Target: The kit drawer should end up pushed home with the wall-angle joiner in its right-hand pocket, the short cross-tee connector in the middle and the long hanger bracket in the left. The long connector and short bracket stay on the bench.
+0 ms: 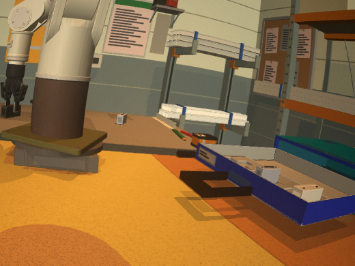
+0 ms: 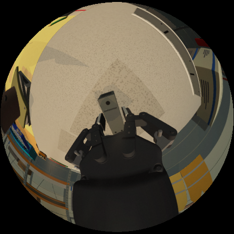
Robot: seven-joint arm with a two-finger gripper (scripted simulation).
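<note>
A long grey metal bracket (image 2: 111,112) with a round hole lies on the tan bench at the far left, between the fingers of my open gripper (image 2: 114,117) (image 1: 13,102), which has come down over it. In the side camera this piece (image 1: 7,111) shows as a dark block under the fingers. The blue kit drawer (image 1: 273,177) stands pulled out at the right. A white part (image 1: 268,172) sits in its middle pocket and another white part (image 1: 308,192) in the nearer pocket. A small white part (image 1: 121,118) lies on the bench behind the robot base.
A dark U-shaped handle (image 1: 213,184) juts from the drawer front. The robot base (image 1: 59,136) stands between gripper and drawer. An orange tape measure (image 1: 203,138) and pencils (image 1: 181,133) lie near the bench edge. Racks of white rails (image 1: 203,114) stand behind.
</note>
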